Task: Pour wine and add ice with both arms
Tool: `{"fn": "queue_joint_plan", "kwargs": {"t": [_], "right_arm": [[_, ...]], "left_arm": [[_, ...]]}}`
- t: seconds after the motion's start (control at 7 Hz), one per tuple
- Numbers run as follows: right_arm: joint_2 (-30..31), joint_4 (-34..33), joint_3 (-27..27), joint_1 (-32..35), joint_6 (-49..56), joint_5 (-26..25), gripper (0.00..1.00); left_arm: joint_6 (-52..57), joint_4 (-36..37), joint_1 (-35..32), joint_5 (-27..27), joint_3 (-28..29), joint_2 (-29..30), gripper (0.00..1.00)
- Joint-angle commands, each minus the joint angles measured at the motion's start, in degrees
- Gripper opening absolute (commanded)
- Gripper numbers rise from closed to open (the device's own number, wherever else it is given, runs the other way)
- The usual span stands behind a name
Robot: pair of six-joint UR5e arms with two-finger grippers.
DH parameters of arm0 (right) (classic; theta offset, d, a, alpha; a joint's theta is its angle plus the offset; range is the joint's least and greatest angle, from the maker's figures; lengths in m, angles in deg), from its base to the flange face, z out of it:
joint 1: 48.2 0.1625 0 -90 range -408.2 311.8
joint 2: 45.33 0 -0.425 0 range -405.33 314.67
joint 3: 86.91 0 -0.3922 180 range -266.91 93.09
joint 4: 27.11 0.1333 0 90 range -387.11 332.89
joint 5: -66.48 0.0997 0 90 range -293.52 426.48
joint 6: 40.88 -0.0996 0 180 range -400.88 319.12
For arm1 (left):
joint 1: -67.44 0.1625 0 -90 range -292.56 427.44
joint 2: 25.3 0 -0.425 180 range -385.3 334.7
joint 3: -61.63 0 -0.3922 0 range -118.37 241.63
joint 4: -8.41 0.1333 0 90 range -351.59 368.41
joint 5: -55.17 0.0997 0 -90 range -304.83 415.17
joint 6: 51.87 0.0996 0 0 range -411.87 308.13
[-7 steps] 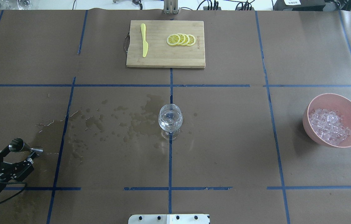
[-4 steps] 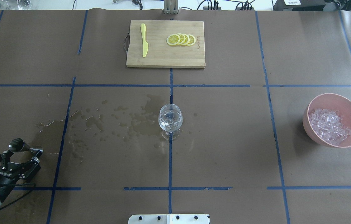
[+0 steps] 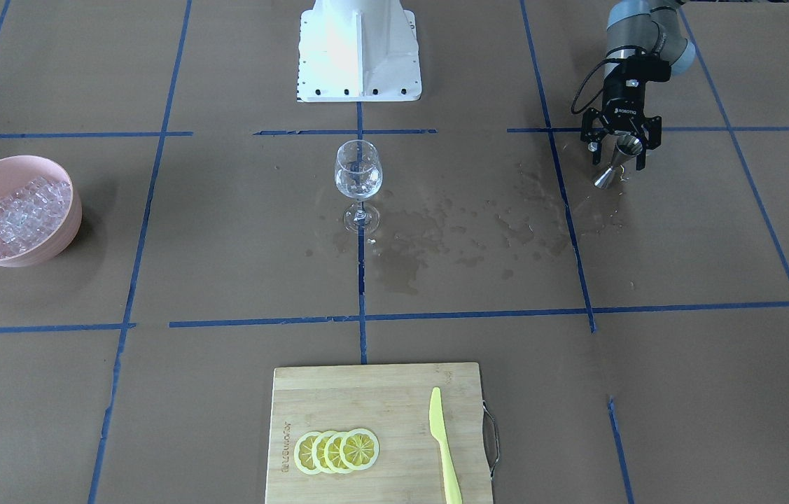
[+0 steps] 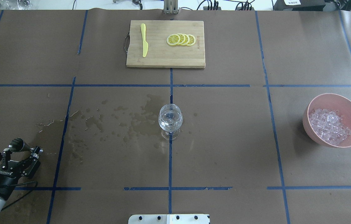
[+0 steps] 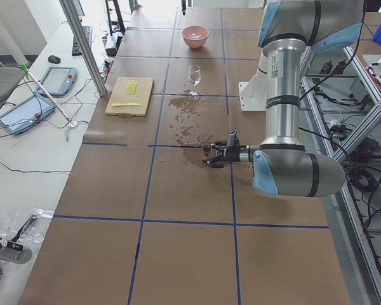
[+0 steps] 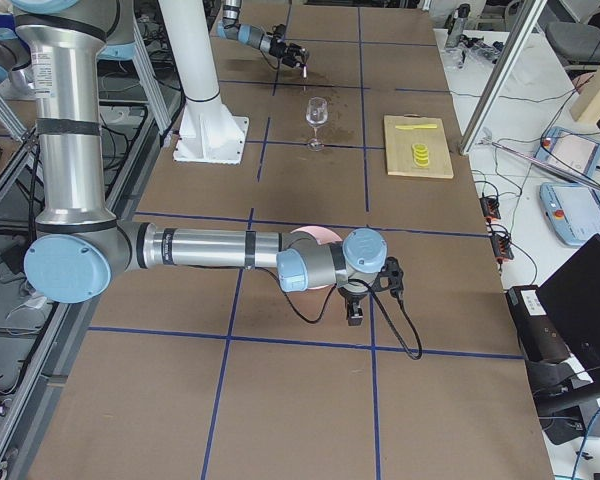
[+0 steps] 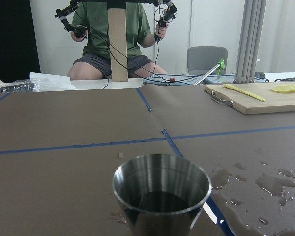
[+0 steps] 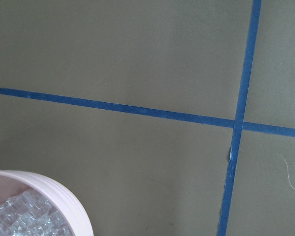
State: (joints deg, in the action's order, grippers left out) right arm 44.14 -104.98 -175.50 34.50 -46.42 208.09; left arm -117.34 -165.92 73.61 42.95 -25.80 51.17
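Jigger [image 4: 17,144] about to be gripped, left pincer [image 4: 22,151] open around it.
Even closing should keep it upright; right pincer is open and empty.

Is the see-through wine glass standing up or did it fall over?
Standing up. The clear stemmed wine glass rests on its round foot, stem straight, mouth pointing up, in both the front-facing and overhead views.

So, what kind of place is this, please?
Probably a robotics lab, not a bar: the brown paper carries a blue tape grid, a white robot pedestal stands on it, and teach pendants lie alongside.
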Motion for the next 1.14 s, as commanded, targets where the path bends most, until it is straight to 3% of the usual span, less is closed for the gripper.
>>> {"fn": "queue_joint_plan", "kwargs": {"t": [0.0, 0.29, 1.0], "right_arm": [[0.0, 0.0, -0.1, 0.0, 0.0, 0.0, 1.0], [0.0, 0.0, -0.4, 0.0, -0.1, 0.0, 1.0], [0.0, 0.0, -0.4, 0.0, -0.1, 0.1, 1.0]], "left_arm": [[0.1, -0.2, 0.1, 0.8, 0.9, 0.1, 0.88], [0.1, -0.1, 0.2, 0.8, 1.4, 0.2, 0.78], [0.3, 0.0, 1.5, 0.4, 1.8, 0.3, 0.71]]}}
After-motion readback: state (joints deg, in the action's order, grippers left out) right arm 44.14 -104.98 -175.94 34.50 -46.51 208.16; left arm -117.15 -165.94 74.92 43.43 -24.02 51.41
